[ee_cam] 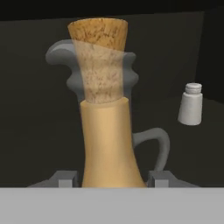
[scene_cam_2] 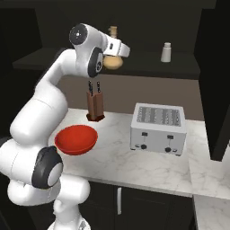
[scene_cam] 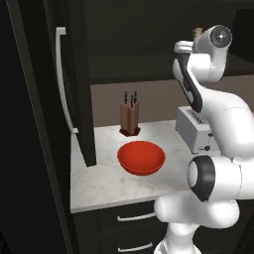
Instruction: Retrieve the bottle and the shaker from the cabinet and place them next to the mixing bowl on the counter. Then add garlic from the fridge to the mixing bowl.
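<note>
My gripper (ee_cam: 112,180) is shut on the tan-yellow bottle (ee_cam: 107,140), one fingertip on each side of its body. The cork stopper points up in the hand view. In the right base view the bottle (scene_cam_2: 112,61) sits at the hand, level with the dark cabinet shelf (scene_cam_2: 188,67). Its stopper (scene_cam: 197,32) peeks out behind the arm in the left base view. The white shaker (ee_cam: 191,105) stands upright on the shelf to the bottle's right (scene_cam_2: 166,52). The red mixing bowl (scene_cam: 141,158) (scene_cam_2: 76,139) rests on the marble counter (scene_cam: 99,183) below. The garlic is out of view.
A knife block (scene_cam: 129,119) (scene_cam_2: 95,105) stands behind the bowl against the wall. A silver toaster (scene_cam_2: 158,129) (scene_cam: 196,130) sits to the bowl's right. The tall black cabinet door with its white handle (scene_cam: 60,79) hangs open above the counter on the left.
</note>
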